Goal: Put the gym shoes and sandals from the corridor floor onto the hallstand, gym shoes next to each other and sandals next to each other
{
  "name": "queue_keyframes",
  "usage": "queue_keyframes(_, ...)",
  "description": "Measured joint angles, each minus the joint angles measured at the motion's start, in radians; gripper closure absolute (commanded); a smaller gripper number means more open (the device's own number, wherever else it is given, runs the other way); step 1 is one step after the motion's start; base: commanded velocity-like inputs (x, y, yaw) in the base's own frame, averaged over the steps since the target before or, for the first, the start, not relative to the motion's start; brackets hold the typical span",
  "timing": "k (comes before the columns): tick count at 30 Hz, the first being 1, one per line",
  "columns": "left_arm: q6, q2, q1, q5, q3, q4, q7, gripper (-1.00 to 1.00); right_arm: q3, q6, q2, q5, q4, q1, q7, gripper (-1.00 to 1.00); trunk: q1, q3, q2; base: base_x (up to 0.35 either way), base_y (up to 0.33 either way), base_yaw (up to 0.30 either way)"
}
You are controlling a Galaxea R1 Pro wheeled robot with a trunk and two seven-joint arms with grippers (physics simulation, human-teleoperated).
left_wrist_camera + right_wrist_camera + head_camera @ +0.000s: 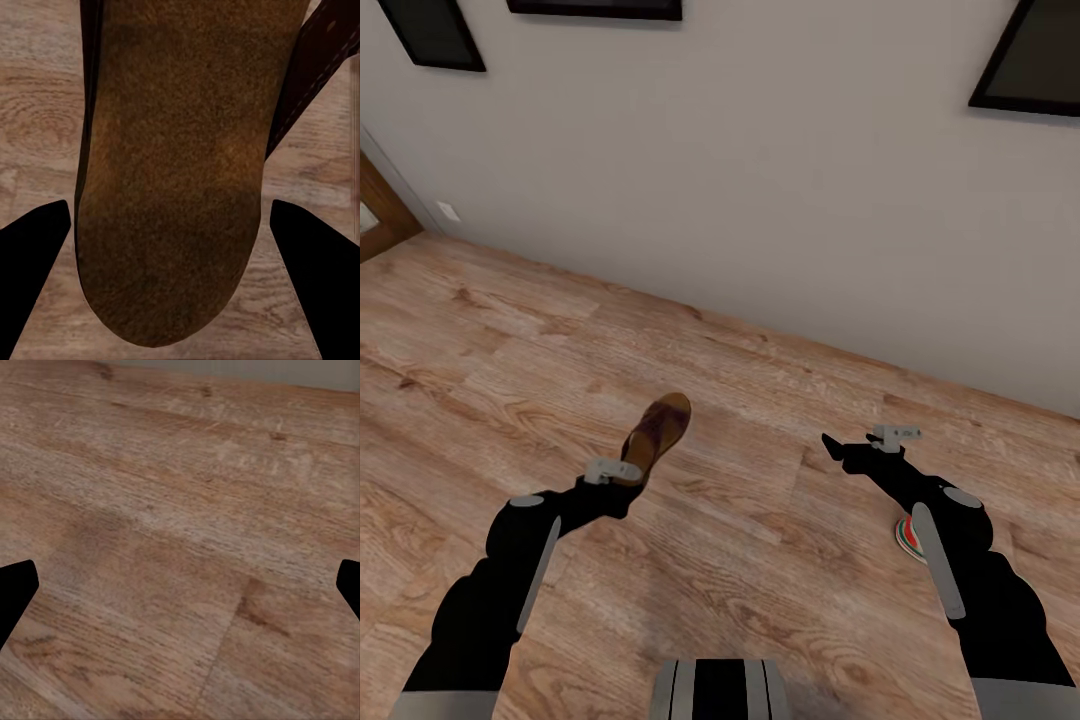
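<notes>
sandal [657, 435] leather, dark brown with a tan footbed, is seen held up off the corridor floor [760, 560] ahead of the robot, its toe pointed toward the wall [760, 180] and its heel end just at the left gripper [628, 480]. in the left wrist view the sandal's [172, 180] suede footbed is framed between the two black fingertips [34, 262], which grip the heel end from either side; a brown strap [319, 60] is seen at one side. the right gripper [838, 452] is held over bare wood planks well apart from the sandal, and in the right wrist view its fingertips [15, 592] are shown far apart at the frame edges with only the floor [180, 547] between them. a small part of a gym shoe [907, 538], white with green and red stripes, is glimpsed on the floor beside the right forearm, mostly hidden by it. dark picture frames [1030, 60] are hung on the pale wall, and a wooden door frame [385, 210] is seen at the far left.
</notes>
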Motion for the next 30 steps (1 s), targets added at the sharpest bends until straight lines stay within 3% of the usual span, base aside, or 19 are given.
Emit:
queue_keyframes(7,0.001,0.0,0.016,-0.001,0.0,0.0,-0.051,1.0,0.0,-0.001,0.0,0.0,0.001,0.0,0.0,-1.0,0.0,0.0,0.0,0.096,0.165,-0.048)
queue_keyframes(15,0.001,0.0,0.017,-0.001,0.0,0.0,-0.056,1.0,0.0,-0.001,0.001,-0.001,0.001,0.0,0.0,-1.0,0.0,0.0,0.0,0.162,0.308,-0.245)
queue_keyframes(30,0.001,-0.001,0.025,-0.003,-0.003,-0.001,-0.056,1.0,0.0,-0.001,0.001,0.0,0.001,0.0,0.0,-1.0,0.0,0.001,0.0,0.114,0.331,-0.051)
